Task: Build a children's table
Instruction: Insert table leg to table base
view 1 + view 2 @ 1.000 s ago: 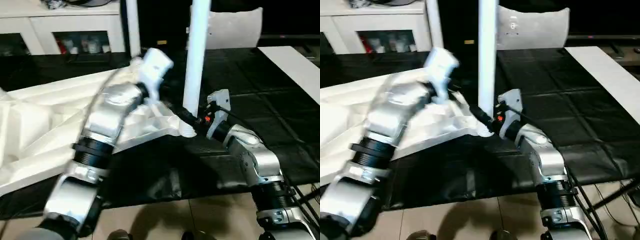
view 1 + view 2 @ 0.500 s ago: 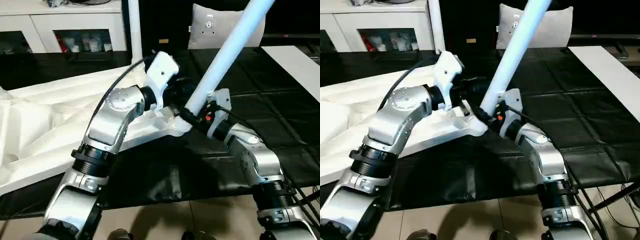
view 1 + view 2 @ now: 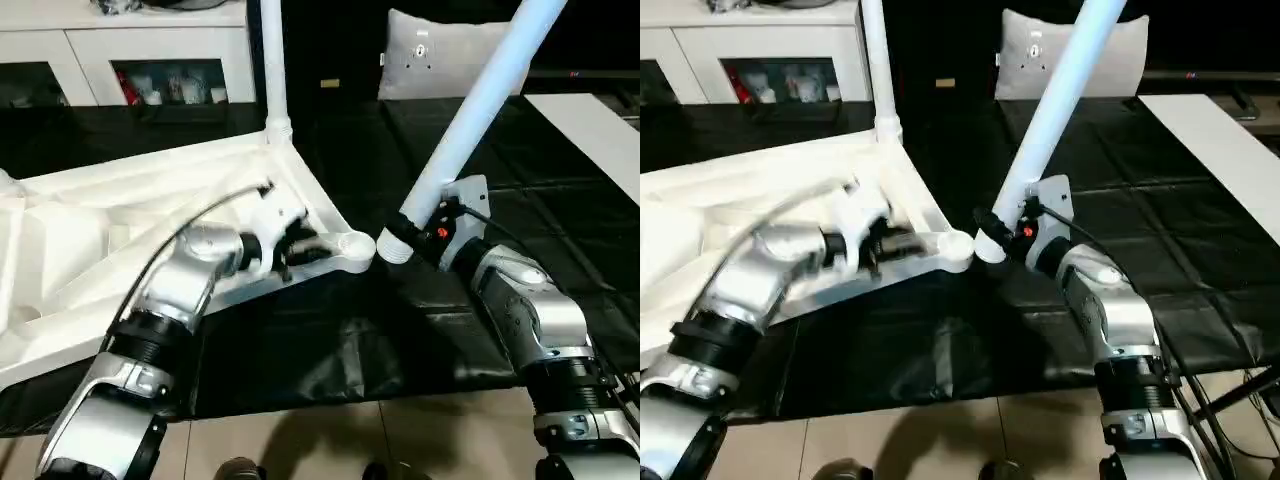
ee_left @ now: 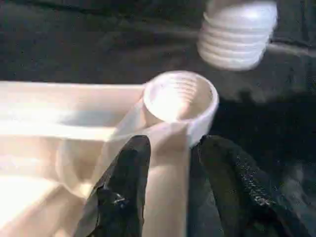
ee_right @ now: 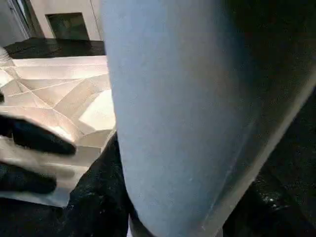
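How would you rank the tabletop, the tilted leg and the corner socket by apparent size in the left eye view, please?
1. Tabletop.
2. Tilted leg.
3. Corner socket.

The right tool (image 3: 428,226) holds a tilted white leg (image 3: 470,118) just beside the tabletop's corner socket (image 3: 352,249).

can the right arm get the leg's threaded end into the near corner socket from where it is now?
Probably yes: the leg in the right gripper ends beside the open socket, nothing between, but tilted.

Black-sheeted work table (image 3: 560,230), white cabinet (image 3: 130,50) behind, grey cushion (image 3: 440,55)
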